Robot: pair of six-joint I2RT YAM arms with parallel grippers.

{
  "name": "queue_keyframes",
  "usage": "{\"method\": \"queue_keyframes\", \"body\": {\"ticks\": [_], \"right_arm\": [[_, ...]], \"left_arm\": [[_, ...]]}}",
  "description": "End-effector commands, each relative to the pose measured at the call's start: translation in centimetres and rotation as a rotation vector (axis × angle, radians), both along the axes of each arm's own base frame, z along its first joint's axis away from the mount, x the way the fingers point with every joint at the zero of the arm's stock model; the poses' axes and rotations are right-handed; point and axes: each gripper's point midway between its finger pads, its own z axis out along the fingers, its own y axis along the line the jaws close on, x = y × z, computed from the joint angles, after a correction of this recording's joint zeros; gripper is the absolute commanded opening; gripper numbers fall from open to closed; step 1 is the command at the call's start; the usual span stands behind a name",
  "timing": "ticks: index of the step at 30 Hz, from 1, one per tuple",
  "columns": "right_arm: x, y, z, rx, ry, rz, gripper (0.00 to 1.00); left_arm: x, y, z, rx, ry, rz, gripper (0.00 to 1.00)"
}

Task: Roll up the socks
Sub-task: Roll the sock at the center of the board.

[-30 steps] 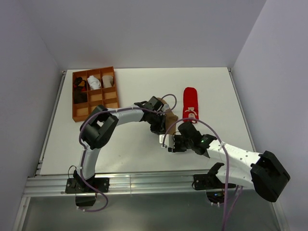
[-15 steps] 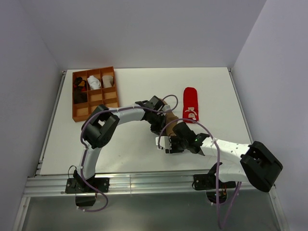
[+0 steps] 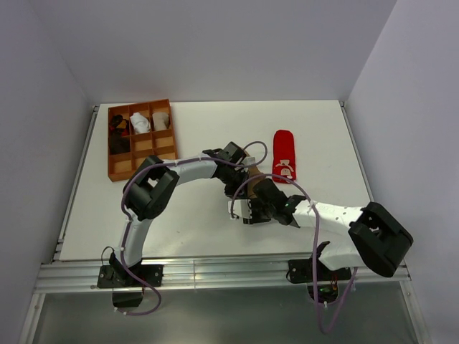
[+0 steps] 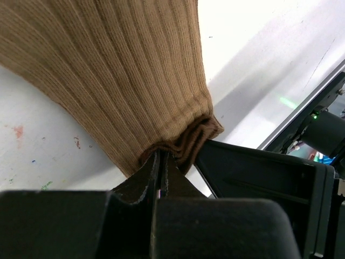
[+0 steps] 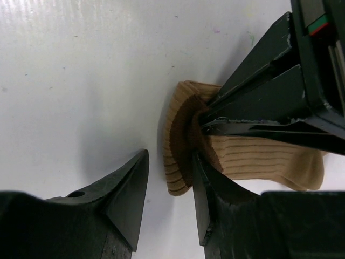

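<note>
The tan ribbed sock (image 4: 124, 65) lies flat on the white table near its middle, mostly hidden under the arms in the top view (image 3: 253, 174). My left gripper (image 4: 160, 156) is shut on the upper layer of the cuff, lifting it so the darker inside shows (image 5: 197, 135). My right gripper (image 5: 168, 183) is open at the cuff's mouth. One finger (image 5: 207, 194) sits against the opened cuff and the other (image 5: 129, 189) rests on bare table outside it, so the cuff's lower edge (image 5: 175, 162) lies between them, unclamped. The red sock with white figures (image 3: 284, 154) lies flat to the right.
An orange compartment tray (image 3: 115, 161) stands at the back left with small white and black bundles in its far cells. The two grippers work almost touching. The table's metal front rail (image 3: 215, 269) runs along the near edge.
My right arm has slid left and forward, bringing its open fingers up to the cuff. The left gripper has kept its hold and hardly moved.
</note>
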Motion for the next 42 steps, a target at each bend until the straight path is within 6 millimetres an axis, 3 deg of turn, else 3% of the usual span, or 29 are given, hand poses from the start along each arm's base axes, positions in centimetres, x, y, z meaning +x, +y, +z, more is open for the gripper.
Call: {"method": "queue_keyframes", "body": {"ticks": [1,8,11,14,18,20,24,25,27,31,33,35,38,40,42], "right_arm": [[1.9,1.3,1.3,0.011,-0.072,0.010,0.46],[2.6,0.8,0.0,-0.033,-0.076,-0.011,0.46],[2.8,0.8,-0.7,-0.048,-0.057,-0.030,0.35],[2.8,0.9,-1.2,-0.043,-0.018,-0.042,0.29],[2.7,1.5,-0.5,0.008,0.057,-0.066,0.16],[2.2,0.8,-0.5,0.005,0.130,-0.086,0.15],[1.5,1.4,1.2,0.079,0.306,-0.084,0.14],[0.5,0.6,0.6,0.051,0.388,-0.095,0.14],[0.8,0.5,1.4,0.076,0.455,-0.108,0.13],[-0.9,-0.1,1.5,0.087,0.650,-0.114,0.13],[-0.9,-0.1,1.4,0.081,0.714,-0.109,0.13],[-2.1,-0.5,1.8,0.076,0.826,-0.108,0.13],[-1.6,-0.3,2.4,0.082,0.909,-0.116,0.13],[-2.4,-0.8,2.3,0.060,1.005,-0.121,0.13],[-1.4,-0.3,3.1,0.087,1.052,-0.115,0.13]], "left_arm": [[-2.7,4.6,-5.3,0.234,0.075,-0.047,0.00],[-2.7,4.3,-4.7,0.212,0.071,-0.070,0.00],[-2.8,4.2,-4.4,0.201,0.071,-0.080,0.00],[-2.9,4.2,-4.2,0.188,0.076,-0.082,0.01],[-2.7,4.1,-3.4,0.161,0.069,-0.046,0.03],[-2.6,4.2,-3.2,0.154,0.078,-0.007,0.08],[-0.9,4.0,-1.4,0.125,0.024,0.093,0.19],[-0.4,3.7,-1.1,0.113,0.003,0.118,0.23],[0.2,3.9,-0.3,0.106,-0.013,0.194,0.30],[1.9,4.3,1.0,0.087,-0.083,0.315,0.41],[2.7,4.9,1.4,0.089,-0.129,0.374,0.42],[3.7,5.8,1.1,0.115,-0.184,0.433,0.43],[4.5,7.0,1.5,0.130,-0.260,0.481,0.42],[5.0,7.0,2.5,0.105,-0.319,0.496,0.41],[5.2,7.5,3.2,0.106,-0.389,0.500,0.41]]}}
